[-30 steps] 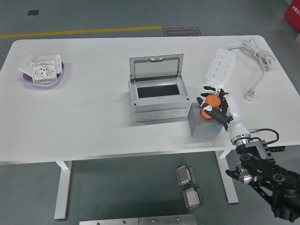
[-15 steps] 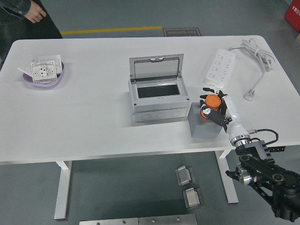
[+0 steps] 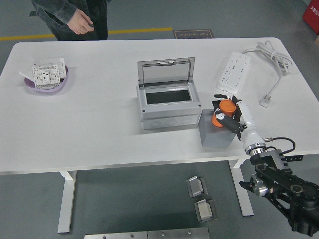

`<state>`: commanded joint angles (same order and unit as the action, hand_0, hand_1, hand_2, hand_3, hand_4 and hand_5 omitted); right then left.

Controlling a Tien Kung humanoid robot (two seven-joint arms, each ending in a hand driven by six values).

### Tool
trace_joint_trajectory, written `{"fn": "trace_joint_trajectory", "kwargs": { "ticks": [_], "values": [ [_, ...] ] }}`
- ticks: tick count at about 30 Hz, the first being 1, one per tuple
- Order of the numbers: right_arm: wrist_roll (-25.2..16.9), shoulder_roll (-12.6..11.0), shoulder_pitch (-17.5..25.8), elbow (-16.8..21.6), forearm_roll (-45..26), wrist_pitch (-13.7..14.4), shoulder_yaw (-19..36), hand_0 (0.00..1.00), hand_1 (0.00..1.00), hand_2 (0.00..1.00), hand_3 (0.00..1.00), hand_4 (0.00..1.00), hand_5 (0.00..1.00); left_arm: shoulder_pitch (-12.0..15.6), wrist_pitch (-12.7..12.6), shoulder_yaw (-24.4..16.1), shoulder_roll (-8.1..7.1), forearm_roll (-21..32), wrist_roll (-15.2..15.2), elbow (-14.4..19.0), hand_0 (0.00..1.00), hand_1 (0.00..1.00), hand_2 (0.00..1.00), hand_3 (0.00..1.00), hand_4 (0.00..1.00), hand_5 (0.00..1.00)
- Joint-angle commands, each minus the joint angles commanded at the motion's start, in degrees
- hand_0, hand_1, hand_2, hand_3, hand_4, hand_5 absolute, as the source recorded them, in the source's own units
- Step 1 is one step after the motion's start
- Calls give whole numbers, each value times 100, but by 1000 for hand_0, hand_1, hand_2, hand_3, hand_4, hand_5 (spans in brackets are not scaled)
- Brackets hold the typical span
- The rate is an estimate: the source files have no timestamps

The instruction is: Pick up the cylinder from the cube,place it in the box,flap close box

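Observation:
An orange cylinder (image 3: 223,111) sits at the top right of a grey cube (image 3: 214,133) near the table's front edge. My right hand (image 3: 228,115) is curled around the cylinder, its black fingers closed on its sides. Left of the cube stands the grey box (image 3: 168,105), its clear lid (image 3: 166,71) tilted up at the back and its inside dark and empty. My left hand is out of view.
A white power strip (image 3: 233,71) with a coiled cable (image 3: 271,59) lies at the back right. A purple bowl (image 3: 46,79) with white socket parts sits at the far left. A person (image 3: 75,17) stands behind the table's far left edge.
My right hand with the cylinder has shifted slightly. A person has walked in along the far side from the left corner toward the middle.

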<state>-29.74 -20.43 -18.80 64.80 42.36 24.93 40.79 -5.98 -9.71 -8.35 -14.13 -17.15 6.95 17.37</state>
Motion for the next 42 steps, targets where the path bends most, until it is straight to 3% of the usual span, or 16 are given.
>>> {"fn": "trace_joint_trajectory", "kwargs": {
  "ticks": [3, 4, 15, 21, 22, 27, 28, 33, 34, 42],
  "values": [
    [16, -5, 7, 46, 83, 28, 20, 529, 535, 461, 376, 2, 2, 1, 1, 12, 1, 5, 0, -1, 620, 641, 606, 631, 679, 263],
    [23, -6, 8, 52, 102, 33, 24, 518, 446, 399, 282, 2, 2, 1, 1, 12, 1, 5, 0, 0, 621, 640, 605, 630, 681, 263],
    [298, -64, -136, 294, 800, 423, -22, 528, 429, 390, 270, 2, 2, 23, 21, 73, 12, 45, -8, 2, 621, 640, 605, 631, 682, 263],
    [632, -135, -572, 269, 1433, 630, -173, 542, 451, 401, 268, 2, 2, 26, 14, 107, 6, 59, -9, -4, 621, 640, 605, 631, 683, 264],
    [710, -146, -657, 237, 1539, 647, -208, 529, 406, 395, 268, 2, 2, 26, 14, 108, 5, 59, -10, -4, 621, 640, 605, 632, 683, 264],
    [1199, -183, -1093, 16, 2181, 695, -432, 529, 406, 395, 268, 2, 2, 31, 9, 136, -6, 80, -12, -8, 621, 640, 605, 632, 683, 264],
    [1337, -182, -1215, -51, 2346, 673, -506, 273, 227, 360, 258, 2, 2, 35, 8, 152, -11, 94, -12, -12, 623, 640, 605, 632, 684, 265],
    [1966, -116, -1800, -286, 3086, 523, -894, 273, 227, 360, 258, 2, 2, 47, 2, 219, -42, 145, -11, -23, 623, 640, 605, 632, 684, 265],
    [2110, -83, -1944, -333, 3242, 470, -1010, 2, 82, 252, 208, 2, 2, 47, 2, 234, -50, 157, -11, -25, 623, 642, 605, 632, 683, 268],
    [2639, 255, -2864, -624, 3633, 213, -1803, 2, 47, 221, 187, 2, 2, 29, 2, 313, -91, 208, -9, -35, 623, 642, 606, 632, 685, 269]
  ]
}}
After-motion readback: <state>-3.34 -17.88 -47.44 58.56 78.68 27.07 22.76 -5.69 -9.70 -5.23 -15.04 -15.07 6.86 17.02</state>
